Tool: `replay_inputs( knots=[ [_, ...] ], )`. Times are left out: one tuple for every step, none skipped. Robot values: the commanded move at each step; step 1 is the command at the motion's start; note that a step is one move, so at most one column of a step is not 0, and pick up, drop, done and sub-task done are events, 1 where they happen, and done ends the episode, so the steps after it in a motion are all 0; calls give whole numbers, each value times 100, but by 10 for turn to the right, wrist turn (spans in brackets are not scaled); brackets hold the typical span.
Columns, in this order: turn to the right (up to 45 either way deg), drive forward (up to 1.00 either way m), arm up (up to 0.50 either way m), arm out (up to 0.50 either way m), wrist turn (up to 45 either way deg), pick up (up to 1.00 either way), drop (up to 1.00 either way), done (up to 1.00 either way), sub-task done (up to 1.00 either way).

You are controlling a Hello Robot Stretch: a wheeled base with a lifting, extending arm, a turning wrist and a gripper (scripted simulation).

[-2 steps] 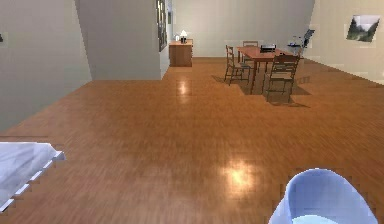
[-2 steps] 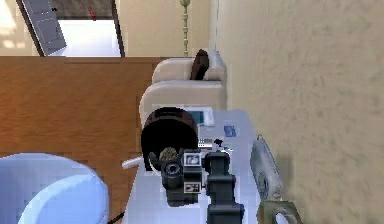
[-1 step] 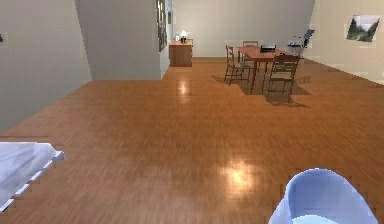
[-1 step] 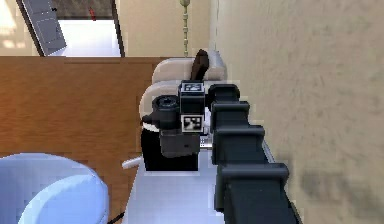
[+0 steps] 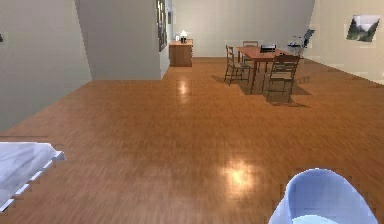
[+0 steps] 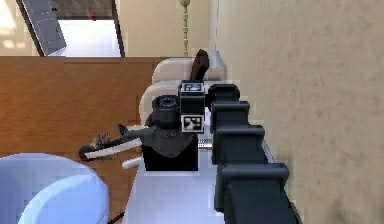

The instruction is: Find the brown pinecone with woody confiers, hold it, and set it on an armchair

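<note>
Arm side view: the arm [image 6: 238,150] runs up the right along the beige wall [image 6: 320,90], over a pale tabletop [image 6: 165,195]. The gripper [image 6: 103,146] sticks out left near the table's edge with wood floor [image 6: 60,100] behind it; honestly can't tell whether the jaws are apart or together, or whether it's holding anything.

Pinecone: it's the brown scaly shape right at the gripper's tip, by the table's edge.

A pale blue rounded chair [image 6: 40,190] sits near left; it's at the forward view's near right too [image 5: 318,195]. Up ahead there's a dining table [image 5: 262,54] with chairs far right; a small cabinet [image 5: 181,53] stands far centre.
</note>
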Motion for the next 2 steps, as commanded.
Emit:
replay_inputs(
  knots=[
    [0, 0, 0, 0, -450, 0, 0, 0, 0],
    [0, 0, 0, 0, -270, 0, 0, 0, 0]
  ],
)
